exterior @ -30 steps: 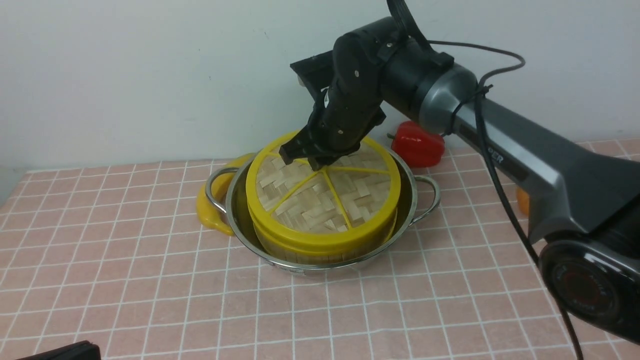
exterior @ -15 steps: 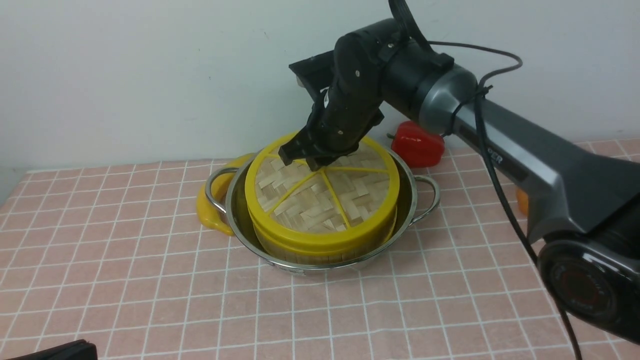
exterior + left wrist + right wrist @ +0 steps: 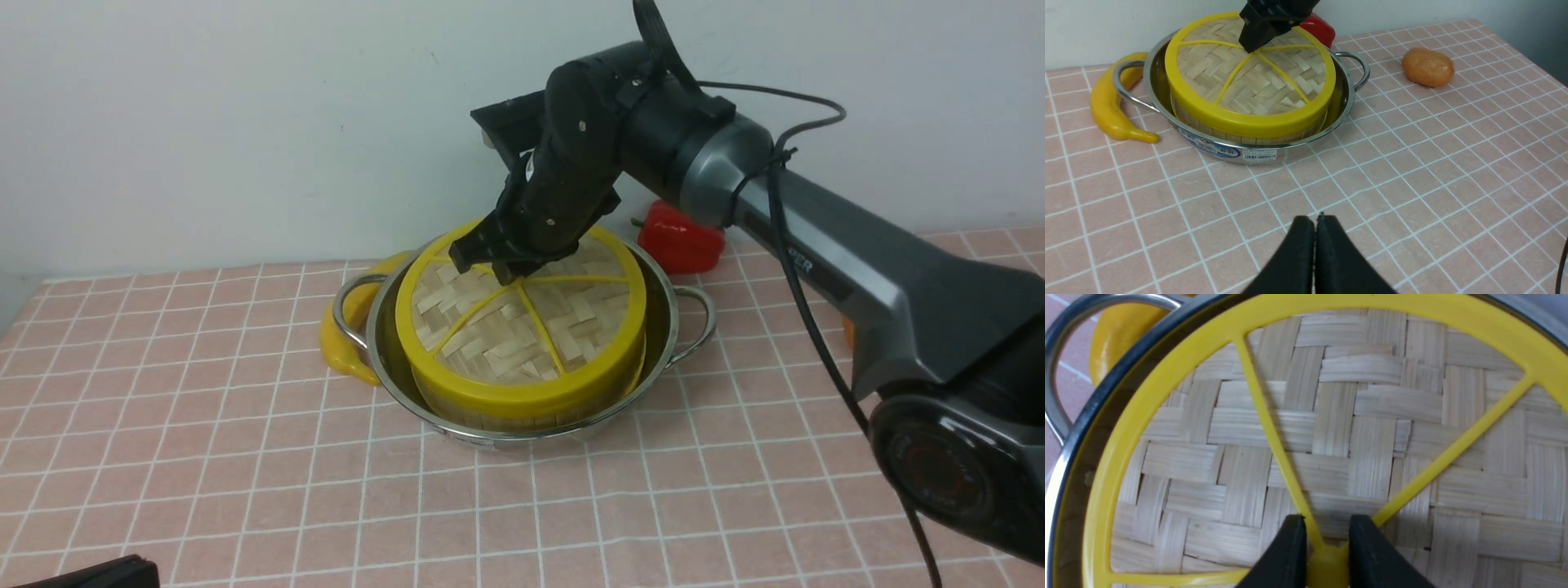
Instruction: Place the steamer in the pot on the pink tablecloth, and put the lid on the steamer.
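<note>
The shiny steel pot [image 3: 380, 351] stands on the pink tablecloth [image 3: 245, 457] with the bamboo steamer [image 3: 490, 412] inside it. The woven lid [image 3: 522, 335] with yellow rim and spokes lies on top of the steamer and hides its contents. My right gripper [image 3: 490, 265] reaches down onto the lid's centre. In the right wrist view its fingers [image 3: 1290, 547] pinch the yellow hub of the lid [image 3: 1372, 416], so the right gripper [image 3: 1327, 522] is shut on it. My left gripper [image 3: 1315, 218] hovers shut and empty over the cloth, well in front of the pot [image 3: 1220, 147].
A yellow banana [image 3: 335, 343] lies against the pot's left handle. A red pepper [image 3: 682, 237] sits behind the pot on the right. An orange-brown rounded item [image 3: 1428, 67] rests on the cloth to the pot's right. A wall rises just behind the table.
The right arm has shifted slightly left and lower, and the lid has moved a little to the left with it on the steamer. The left gripper has stayed put.
</note>
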Robot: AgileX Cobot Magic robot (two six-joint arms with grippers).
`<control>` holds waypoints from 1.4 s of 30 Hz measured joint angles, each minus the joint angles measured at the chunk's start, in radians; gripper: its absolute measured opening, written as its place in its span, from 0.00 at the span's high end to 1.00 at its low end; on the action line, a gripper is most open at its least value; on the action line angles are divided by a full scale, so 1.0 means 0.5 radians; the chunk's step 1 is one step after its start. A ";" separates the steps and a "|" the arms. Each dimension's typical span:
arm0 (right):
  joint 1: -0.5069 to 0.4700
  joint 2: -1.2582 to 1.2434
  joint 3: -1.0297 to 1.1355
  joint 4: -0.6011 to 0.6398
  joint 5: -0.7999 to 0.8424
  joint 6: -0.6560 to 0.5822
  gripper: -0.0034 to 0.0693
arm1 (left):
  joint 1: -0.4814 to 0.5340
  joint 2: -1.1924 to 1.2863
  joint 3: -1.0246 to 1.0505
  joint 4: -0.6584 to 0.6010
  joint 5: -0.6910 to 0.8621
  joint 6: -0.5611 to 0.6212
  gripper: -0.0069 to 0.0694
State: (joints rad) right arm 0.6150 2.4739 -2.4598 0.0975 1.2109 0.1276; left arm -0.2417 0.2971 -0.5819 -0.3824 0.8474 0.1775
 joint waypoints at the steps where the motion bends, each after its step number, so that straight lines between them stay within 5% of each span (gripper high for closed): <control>1: 0.000 0.000 0.000 0.000 0.000 0.000 0.75 | 0.000 0.000 0.000 0.000 0.000 0.000 0.91; 12: 0.000 -0.002 -0.009 0.002 -0.005 -0.002 0.71 | 0.000 0.000 0.000 0.002 0.000 0.000 0.91; 19: -0.005 -0.176 -0.040 0.029 0.049 0.019 0.49 | 0.000 0.000 0.000 0.060 -0.092 0.000 0.89; 30: -0.273 -1.330 0.132 0.042 0.002 -0.044 0.43 | 0.000 0.038 0.000 0.701 -0.686 -0.002 0.88; 38: -0.366 -2.351 1.307 -0.122 -0.002 -0.191 0.60 | 0.000 0.296 0.000 0.885 -0.819 -0.059 0.86; 42: -0.366 -2.832 2.234 -0.142 -0.448 -0.205 0.72 | 0.000 0.475 0.000 0.839 -0.829 -0.143 0.85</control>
State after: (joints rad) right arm 0.4321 1.0580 -1.3427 0.0265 0.9867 0.0249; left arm -0.2417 0.5344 -0.5819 0.0373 0.4332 0.1062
